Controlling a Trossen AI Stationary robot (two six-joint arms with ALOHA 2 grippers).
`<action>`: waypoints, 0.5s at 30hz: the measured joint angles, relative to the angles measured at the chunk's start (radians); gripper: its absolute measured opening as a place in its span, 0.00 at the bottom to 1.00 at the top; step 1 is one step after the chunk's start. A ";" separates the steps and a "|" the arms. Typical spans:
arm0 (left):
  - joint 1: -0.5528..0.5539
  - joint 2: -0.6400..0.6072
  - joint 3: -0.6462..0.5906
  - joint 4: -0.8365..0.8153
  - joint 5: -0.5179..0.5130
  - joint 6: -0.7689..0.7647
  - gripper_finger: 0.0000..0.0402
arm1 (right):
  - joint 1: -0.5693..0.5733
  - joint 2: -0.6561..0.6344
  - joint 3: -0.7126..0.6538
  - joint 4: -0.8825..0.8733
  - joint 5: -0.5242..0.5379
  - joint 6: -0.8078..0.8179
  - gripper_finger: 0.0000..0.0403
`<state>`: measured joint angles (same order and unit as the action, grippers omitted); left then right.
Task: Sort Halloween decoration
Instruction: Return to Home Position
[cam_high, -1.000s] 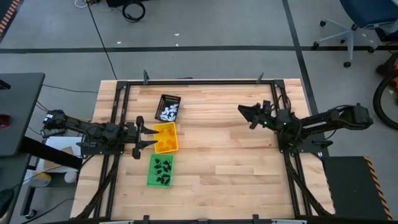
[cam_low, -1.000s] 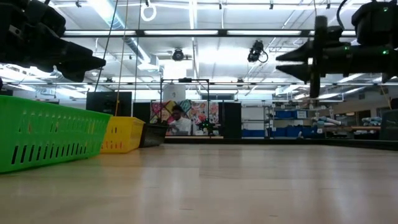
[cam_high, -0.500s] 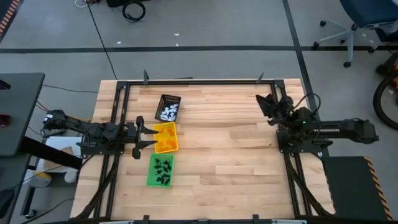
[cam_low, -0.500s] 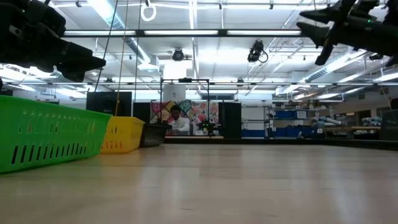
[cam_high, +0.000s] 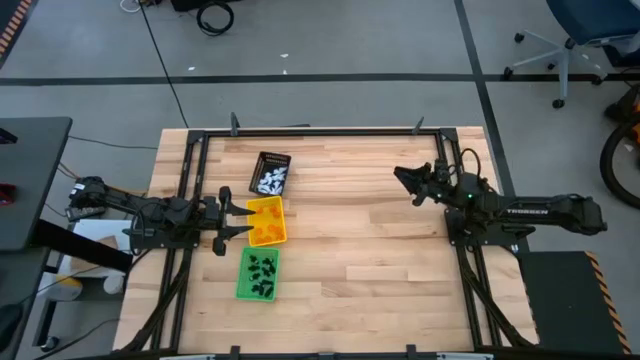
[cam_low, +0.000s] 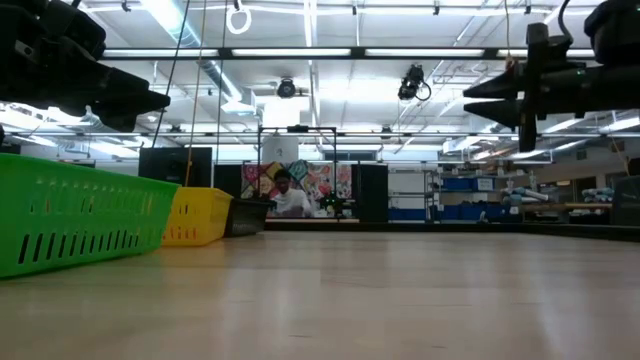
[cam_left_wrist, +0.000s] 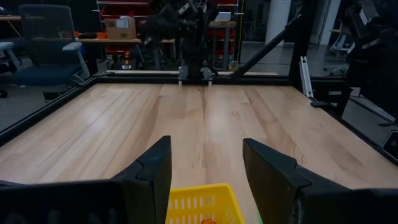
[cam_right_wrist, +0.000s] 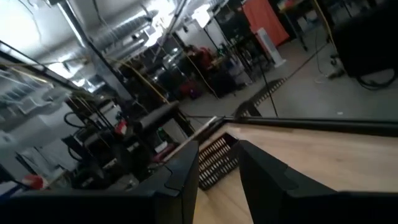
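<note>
You look to be at the tail end of the sort: from above, the white trinkets (cam_high: 270, 182) lie in the black tray (cam_high: 272, 156), the orange trinkets (cam_high: 265, 230) in the yellow tray (cam_high: 265, 202), and the black trinkets (cam_high: 260, 268) in the green tray (cam_high: 243, 291). The three trays sit in a line down the left part of the tabletop (cam_high: 350, 260). No loose piece shows on the bare wood, though the pieces are so small that one could escape the overhead camera. By that reading nothing is left to pick, and what's left for you is parking the arms. Your left gripper (cam_high: 243, 220) hangs just beside the yellow tray's near edge with its fingers partly open and nothing between them; its wrist camera shows that tray's rim right below the gap. Your right gripper (cam_high: 405, 180) is raised above the right side of the tabletop, well apart from all three trays, pointing toward them. Its fingers stand a narrow gap apart and carry nothing, so every trinket you can see is in a tray and none is in a gripper.
</note>
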<state>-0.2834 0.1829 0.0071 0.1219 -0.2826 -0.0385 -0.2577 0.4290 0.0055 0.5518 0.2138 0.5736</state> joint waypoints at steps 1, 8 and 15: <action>0.000 0.000 0.000 0.000 0.000 0.000 0.43 | 0.000 0.005 0.000 0.000 0.000 0.000 0.29; 0.000 0.000 0.000 0.000 0.000 0.000 0.43 | 0.000 0.018 0.000 0.000 0.000 0.000 0.29; 0.000 0.000 0.000 0.000 0.000 0.000 0.43 | 0.000 0.018 0.000 0.000 0.000 0.000 0.29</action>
<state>-0.2835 0.1829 0.0071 0.1219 -0.2825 -0.0387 -0.2577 0.4469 0.0055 0.5516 0.2136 0.5735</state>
